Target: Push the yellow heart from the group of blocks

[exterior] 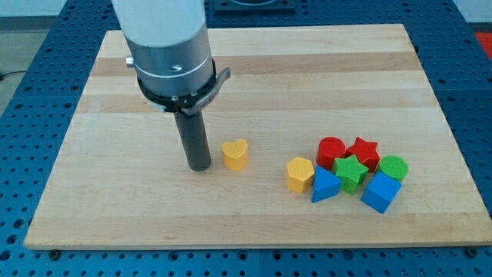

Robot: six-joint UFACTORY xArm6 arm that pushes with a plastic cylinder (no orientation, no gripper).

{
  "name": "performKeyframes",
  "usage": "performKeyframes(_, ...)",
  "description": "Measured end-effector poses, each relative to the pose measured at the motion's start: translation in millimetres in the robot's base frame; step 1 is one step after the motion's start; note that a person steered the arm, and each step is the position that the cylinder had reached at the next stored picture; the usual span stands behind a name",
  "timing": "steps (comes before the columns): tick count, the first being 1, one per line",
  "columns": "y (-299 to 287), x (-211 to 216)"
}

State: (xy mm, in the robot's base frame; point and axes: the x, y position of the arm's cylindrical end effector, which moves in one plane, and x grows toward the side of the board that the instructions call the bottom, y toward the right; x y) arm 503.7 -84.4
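The yellow heart [235,154] lies alone on the wooden board [254,69], left of the group and apart from it. My tip [200,165] rests on the board just left of the heart, a small gap between them. The group at the view's lower right holds a yellow hexagon [300,173], a blue triangle [324,186], a green star [350,171], a red round block [331,151], a red star [364,151], a green round block [393,167] and a blue cube [381,191].
The board's bottom edge [254,245] runs close below the group. A blue perforated table [23,154] surrounds the board. The arm's wide grey body [171,54] hangs over the board's upper left.
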Motion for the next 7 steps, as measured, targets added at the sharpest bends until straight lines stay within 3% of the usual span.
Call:
performKeyframes(2,16,9)
performKeyframes(4,37,56)
performKeyframes(5,111,93)
performKeyframes(7,248,103)
